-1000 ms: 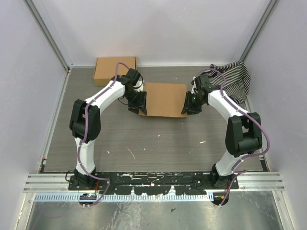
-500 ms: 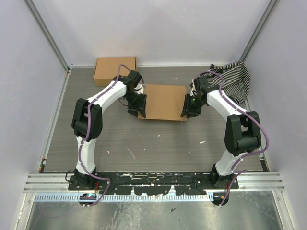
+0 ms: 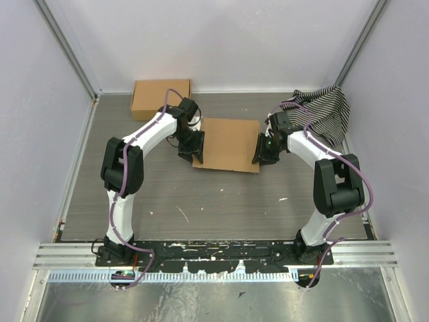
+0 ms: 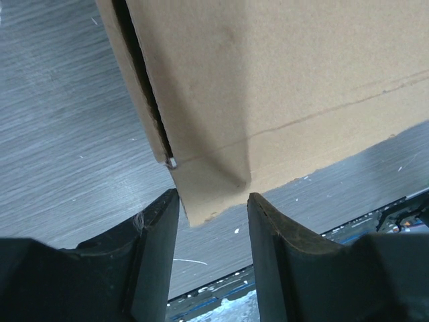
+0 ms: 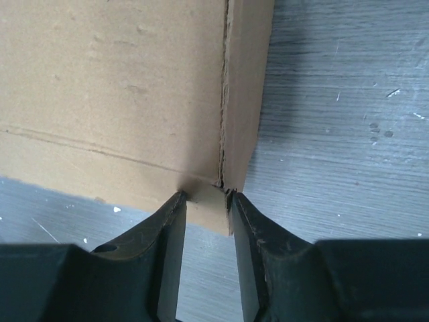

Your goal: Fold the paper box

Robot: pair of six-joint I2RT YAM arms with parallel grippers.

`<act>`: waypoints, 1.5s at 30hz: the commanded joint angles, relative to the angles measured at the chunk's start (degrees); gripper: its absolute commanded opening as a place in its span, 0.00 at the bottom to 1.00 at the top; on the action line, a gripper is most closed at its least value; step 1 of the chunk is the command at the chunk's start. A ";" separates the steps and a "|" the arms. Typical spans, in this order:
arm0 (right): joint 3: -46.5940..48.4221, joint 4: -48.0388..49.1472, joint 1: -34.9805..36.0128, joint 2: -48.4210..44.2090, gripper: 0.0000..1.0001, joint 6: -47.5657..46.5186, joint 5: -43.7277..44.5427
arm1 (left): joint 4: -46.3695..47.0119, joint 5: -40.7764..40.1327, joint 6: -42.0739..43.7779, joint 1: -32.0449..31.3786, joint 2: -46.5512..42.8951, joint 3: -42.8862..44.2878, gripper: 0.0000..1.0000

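So the paper box (image 3: 228,144) sits about mid-table (image 3: 201,194), lid down and looking pretty much folded already, well apart from the smaller cardboard box (image 3: 161,98) in the far left corner and near but clear of the striped cloth (image 3: 325,111) at the far right. My read is this is the squaring-up or final-press part of the job, and the trick here is symmetry: both arms hold a near corner, so any push or slide needs to happen together or the thing just twists. I'd also go easy on squeeze force, since corrugated board dents fast at a corner. In the left wrist view there's a dark slit along the side where the lid edge stands off the wall (that's the seam I'd want pressed shut). Left gripper (image 3: 194,151) has its fingers (image 4: 157,241) either side of the near left corner, clamped on the cardboard as far as I can tell, though contact on one side is a close call. Right gripper (image 3: 261,153) is straddling the near right corner, fingers (image 5: 167,241) part open, right on the crease. Pose-wise the arms mirror each other: elbows bowed outward, forearms sweeping in toward the centre, wrists tipped down at the box's left and right ends
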 commanded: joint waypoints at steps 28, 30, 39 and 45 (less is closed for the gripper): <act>-5.44 5.01 1.38 -12.63 0.01 0.59 11.83 | 19.30 -8.21 -7.38 -0.24 -8.57 7.13 0.44; -6.83 5.69 2.55 -11.35 0.01 1.53 11.53 | 19.84 -5.46 -9.63 -0.63 -2.13 12.55 0.44; -10.46 10.98 8.58 -10.17 0.01 6.21 17.12 | 24.06 -4.08 -12.67 -5.55 11.43 20.23 0.48; -11.28 15.61 8.90 -6.57 0.01 10.19 21.43 | 23.63 -2.28 -12.54 -6.25 13.98 17.33 0.47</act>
